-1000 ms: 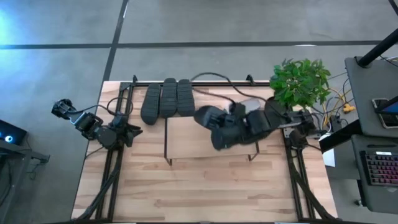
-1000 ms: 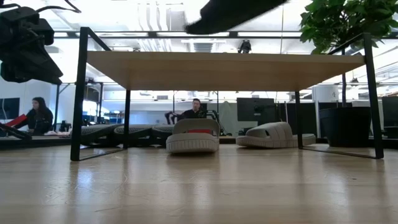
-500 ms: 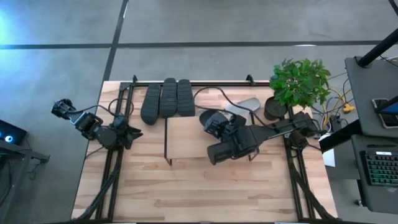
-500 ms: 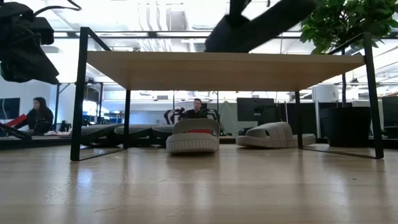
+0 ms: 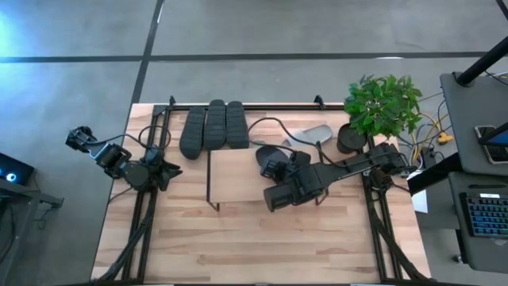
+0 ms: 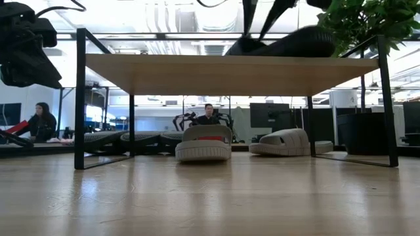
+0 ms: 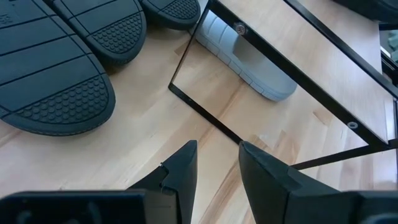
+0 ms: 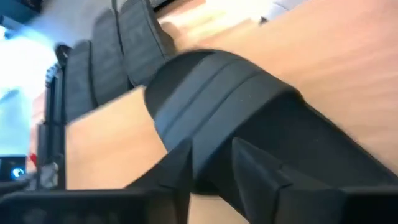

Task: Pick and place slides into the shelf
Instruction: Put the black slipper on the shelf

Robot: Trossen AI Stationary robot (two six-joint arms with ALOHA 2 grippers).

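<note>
Black rubber was what I saw first: a dark slide (image 5: 268, 151) sat on the shelf (image 5: 238, 171), on its light wooden top board, toward the back right part, with my right gripper (image 5: 274, 167) over it. In the right wrist view that slide's wide strap (image 8: 211, 93) filled the frame just past the two dark fingers (image 8: 252, 171), which straddled the sandal's edge with a narrow gap between them; I could not tell whether they pinched it or had let go. From the low view the slide (image 6: 289, 44) lay on the board's right half, its sole close to the wood, though I could not tell if it rested flat. Three more dark slides (image 5: 214, 125) lay side by side, soles up, on the table (image 5: 262, 238) behind the shelf's left end. One light grey slide (image 6: 203, 143) stood under the shelf, and a second light grey slide (image 6: 283, 141) lay to its right, near the potted plant (image 5: 382, 107). My left gripper (image 7: 214, 163) waited well left of the shelf, over bare table, its fingers parted a little and holding nothing. Two people (image 6: 41, 121) sat in the room beyond.
</note>
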